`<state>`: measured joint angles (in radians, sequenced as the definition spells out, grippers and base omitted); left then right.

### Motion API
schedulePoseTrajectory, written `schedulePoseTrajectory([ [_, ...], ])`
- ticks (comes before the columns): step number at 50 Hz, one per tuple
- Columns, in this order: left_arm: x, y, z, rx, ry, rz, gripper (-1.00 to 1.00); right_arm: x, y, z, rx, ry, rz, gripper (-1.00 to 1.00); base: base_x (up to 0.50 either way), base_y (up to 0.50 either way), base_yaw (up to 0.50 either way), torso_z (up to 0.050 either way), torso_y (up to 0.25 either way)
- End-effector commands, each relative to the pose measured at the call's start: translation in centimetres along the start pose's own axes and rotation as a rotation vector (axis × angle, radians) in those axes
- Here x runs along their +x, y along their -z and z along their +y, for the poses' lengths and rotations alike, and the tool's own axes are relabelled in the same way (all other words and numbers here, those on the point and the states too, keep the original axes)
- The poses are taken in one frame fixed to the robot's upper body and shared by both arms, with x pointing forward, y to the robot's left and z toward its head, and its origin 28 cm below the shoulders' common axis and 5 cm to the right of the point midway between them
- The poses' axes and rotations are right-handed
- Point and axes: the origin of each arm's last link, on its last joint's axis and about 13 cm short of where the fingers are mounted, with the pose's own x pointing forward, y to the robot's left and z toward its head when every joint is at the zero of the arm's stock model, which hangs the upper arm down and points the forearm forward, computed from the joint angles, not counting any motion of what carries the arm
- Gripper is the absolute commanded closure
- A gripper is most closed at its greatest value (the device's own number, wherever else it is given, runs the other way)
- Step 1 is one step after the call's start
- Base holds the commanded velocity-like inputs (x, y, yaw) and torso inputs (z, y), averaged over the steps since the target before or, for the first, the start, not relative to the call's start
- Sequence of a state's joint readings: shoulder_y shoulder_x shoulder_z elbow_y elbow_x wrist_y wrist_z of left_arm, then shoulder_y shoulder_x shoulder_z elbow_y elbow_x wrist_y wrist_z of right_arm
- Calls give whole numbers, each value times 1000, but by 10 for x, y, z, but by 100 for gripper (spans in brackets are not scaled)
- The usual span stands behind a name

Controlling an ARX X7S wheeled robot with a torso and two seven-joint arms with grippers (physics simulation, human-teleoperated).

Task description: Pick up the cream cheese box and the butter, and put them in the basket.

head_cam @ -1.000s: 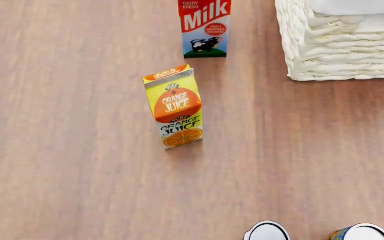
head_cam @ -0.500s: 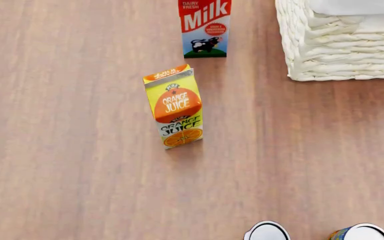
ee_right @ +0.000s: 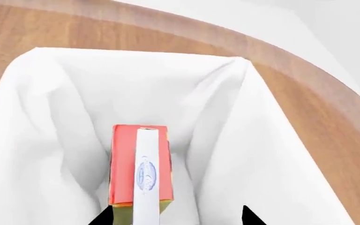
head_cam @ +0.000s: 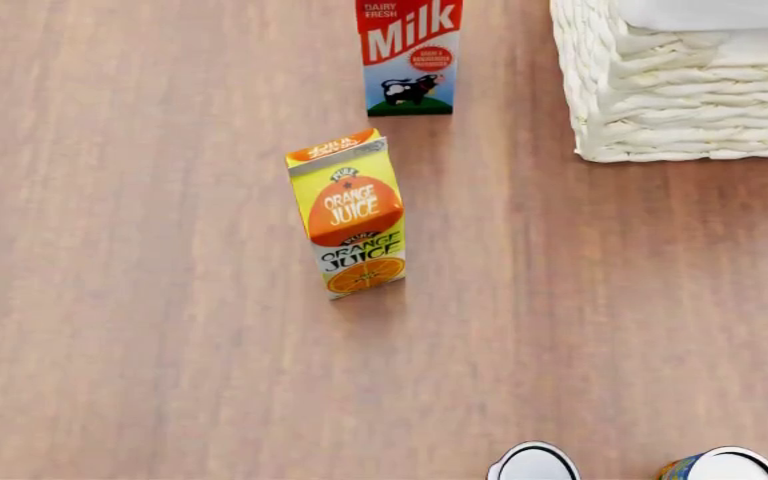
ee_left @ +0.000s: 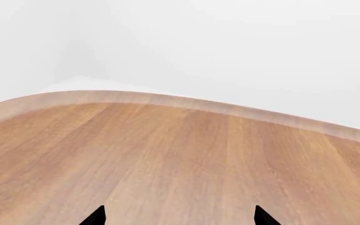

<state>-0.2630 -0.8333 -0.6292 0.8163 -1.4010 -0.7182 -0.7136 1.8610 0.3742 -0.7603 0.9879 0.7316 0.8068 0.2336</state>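
At the near edge of the table (head_cam: 157, 380), towards its right side, two round white-topped cans (head_cam: 534, 463) stood side by side in the head view, the right one cut by the frame. Farther in, near the middle, an orange juice carton (head_cam: 348, 213) stood upright, turned a little. Beyond it, at the far edge of that view, a milk carton (head_cam: 410, 55) stood upright too, well apart from the juice. At the far right corner of the view was the basket (head_cam: 684, 100), white and woven, with its cloth lining showing at the top.

Only a small dark piece of the right gripper appeared in the head view, at the far right corner. In the left wrist view, the left gripper (ee_left: 178, 218) showed only two dark fingertips (ee_left: 95, 216), spread wide, with nothing between them, over bare wood near the rounded rim of the table.

In the right wrist view, the right gripper (ee_right: 176, 216) was above the inside of the basket; its two dark tips stood apart and held nothing. Below them, on the white cloth at the bottom of the basket, lay the butter (ee_right: 125, 164), a red box. The cream cheese box (ee_right: 147, 177), white and narrow with a blue oval mark, was lying on top of the butter, touching it. Both things were inside the basket.
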Motion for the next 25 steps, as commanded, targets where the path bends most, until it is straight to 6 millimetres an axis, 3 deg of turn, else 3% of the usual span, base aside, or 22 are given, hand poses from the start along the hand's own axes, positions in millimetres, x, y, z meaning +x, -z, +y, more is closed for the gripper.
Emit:
schedulePoseTrajectory([
  [1, 0, 0, -1, 2, 2, 0, -100, -17, -21, 4, 27, -85, -54, -100, 0, 0, 0, 0, 0],
  [8, 0, 0, -1, 1, 2, 0, -100, -25, -29, 3, 20, -91, -79, -100, 0, 0, 0, 0, 0],
  [9, 0, 1, -1, 2, 4, 1, -100, -41, -45, 1, -15, -108, -128, -100, 0, 0, 0, 0, 0],
  [10, 0, 1, -1, 2, 4, 1, -100, -43, -46, 1, -21, -108, -134, -100, 0, 0, 0, 0, 0],
  [16, 0, 1, -1, 2, 4, 1, -100, -43, -46, 1, -21, -108, -134, -100, 0, 0, 0, 0, 0],
  [17, 0, 1, -1, 1, 4, 1, -100, -58, -59, -5, -35, -104, -177, -100, 0, 0, 0, 0, 0],
  [23, 0, 0, -1, 2, 6, -1, -100, -64, -63, -8, -42, -98, -193, -100, 0, 0, 0, 0, 0],
  [25, -1, 0, -1, 2, 8, -2, -100, -79, -69, -12, -60, -100, -230, -100, 0, 0, 0, 0, 0],
])
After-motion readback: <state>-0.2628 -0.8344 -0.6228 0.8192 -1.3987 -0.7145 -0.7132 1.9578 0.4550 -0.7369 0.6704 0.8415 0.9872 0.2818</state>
